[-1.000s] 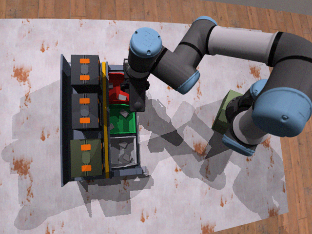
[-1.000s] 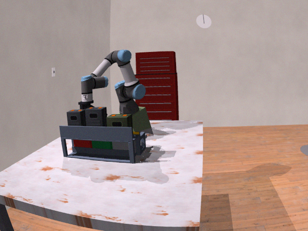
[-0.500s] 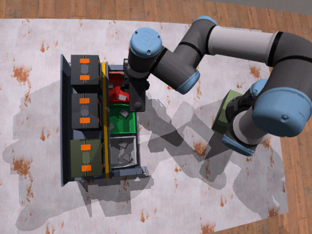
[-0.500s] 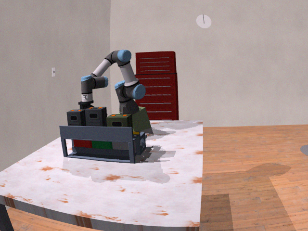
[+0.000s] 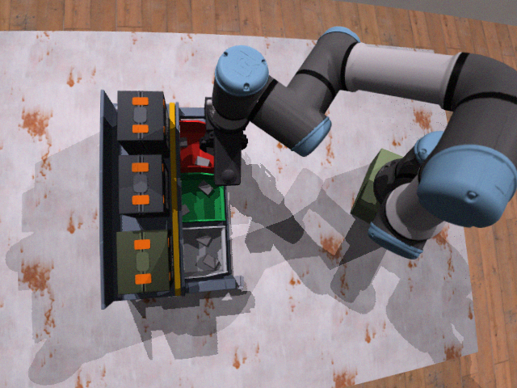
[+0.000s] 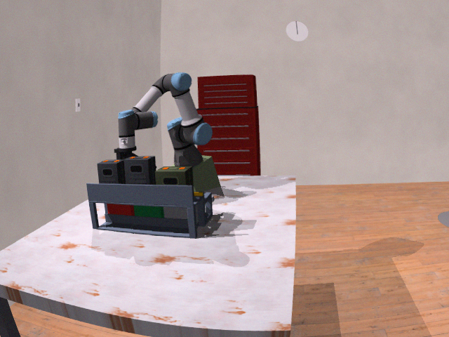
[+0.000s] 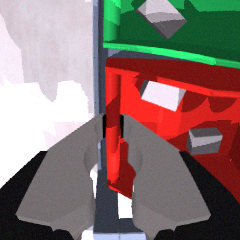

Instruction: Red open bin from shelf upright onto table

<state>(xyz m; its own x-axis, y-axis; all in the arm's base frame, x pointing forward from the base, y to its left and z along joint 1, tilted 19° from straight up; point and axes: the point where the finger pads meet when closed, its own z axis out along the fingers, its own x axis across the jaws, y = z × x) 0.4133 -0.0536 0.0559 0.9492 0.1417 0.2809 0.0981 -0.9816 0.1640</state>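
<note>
The red open bin (image 5: 191,140) (image 6: 121,209) (image 7: 165,130) sits on the lower level of the shelf (image 5: 109,196) (image 6: 144,194), at the end of a row of three bins. Grey parts (image 7: 161,95) (image 5: 203,161) lie inside it. My gripper (image 7: 113,116) (image 5: 211,144) is shut on the red bin's front wall, one finger outside and one inside. In the side view the fingers are hidden behind the black boxes.
A green bin (image 5: 202,200) (image 7: 175,30) and a grey bin (image 5: 204,250) stand beside the red one, each with parts. Two black boxes (image 5: 140,115) (image 5: 140,183) and an olive box (image 5: 141,260) sit on the shelf's top. An olive block (image 5: 369,187) stands at the arm's base.
</note>
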